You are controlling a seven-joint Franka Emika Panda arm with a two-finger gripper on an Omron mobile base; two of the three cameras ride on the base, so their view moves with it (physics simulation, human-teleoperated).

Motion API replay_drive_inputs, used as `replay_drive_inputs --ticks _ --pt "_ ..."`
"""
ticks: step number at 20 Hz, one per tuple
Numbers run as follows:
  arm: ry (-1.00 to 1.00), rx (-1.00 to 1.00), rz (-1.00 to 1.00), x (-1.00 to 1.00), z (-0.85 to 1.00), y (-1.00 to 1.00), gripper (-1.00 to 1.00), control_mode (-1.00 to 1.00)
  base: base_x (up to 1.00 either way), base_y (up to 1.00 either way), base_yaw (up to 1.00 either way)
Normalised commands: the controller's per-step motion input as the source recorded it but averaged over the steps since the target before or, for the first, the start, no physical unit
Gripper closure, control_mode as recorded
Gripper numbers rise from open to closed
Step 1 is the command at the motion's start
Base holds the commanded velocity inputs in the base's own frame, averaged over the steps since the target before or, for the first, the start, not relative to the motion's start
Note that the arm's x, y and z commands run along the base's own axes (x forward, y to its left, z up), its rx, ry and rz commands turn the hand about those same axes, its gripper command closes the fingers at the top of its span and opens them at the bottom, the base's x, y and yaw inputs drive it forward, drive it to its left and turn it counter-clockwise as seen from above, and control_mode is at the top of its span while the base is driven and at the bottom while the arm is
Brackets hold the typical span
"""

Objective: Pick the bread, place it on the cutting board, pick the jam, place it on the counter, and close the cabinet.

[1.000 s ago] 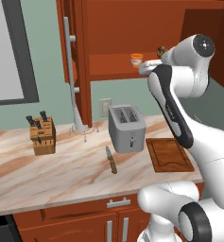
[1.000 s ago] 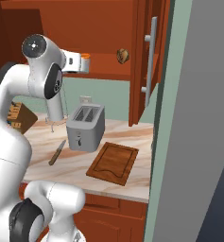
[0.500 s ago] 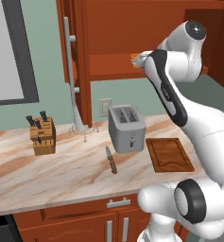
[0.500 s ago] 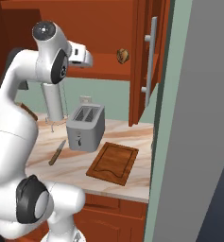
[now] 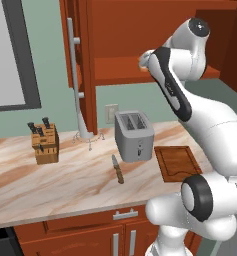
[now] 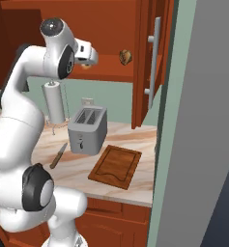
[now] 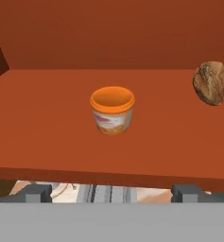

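the gripper (image 7: 111, 193) is hanging wide open and empty at the cabinet (image 7: 111, 33) shelf's front edge, facing the jam (image 7: 112, 110) dead ahead at twelve o'clock, while the bread (image 7: 212, 83) is waiting at two o'clock, likely its first pick.

Even, bright rendered light, no glare. No visible shadows under toaster (image 5: 134, 136) and knife block (image 5: 45, 145). Cabinet (image 7: 108, 38) interior dimmer. Edges slightly soft, no distortion.

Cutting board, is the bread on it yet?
No, the cutting board lies bare on the counter, while the bread sits on the cabinet shelf.
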Motion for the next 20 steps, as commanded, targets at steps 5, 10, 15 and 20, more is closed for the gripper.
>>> replay_drive_inputs --ticks 5,10,15,20 --pt "0.0 0.0 0.0 0.29 -0.01 0.0 -1.0 -1.0 0.0 0.0 0.0" --pt "0.01 0.0 0.0 0.33 -0.01 0.0 -1.0 -1.0 0.0 0.0 0.0" --pt "0.03 0.0 0.0 0.24 -0.01 0.0 -1.0 -1.0 0.0 0.0 0.0" --pt "0.05 0.0 0.0 0.17 -0.02 0.0 -1.0 -1.0 0.0 0.0 0.0"
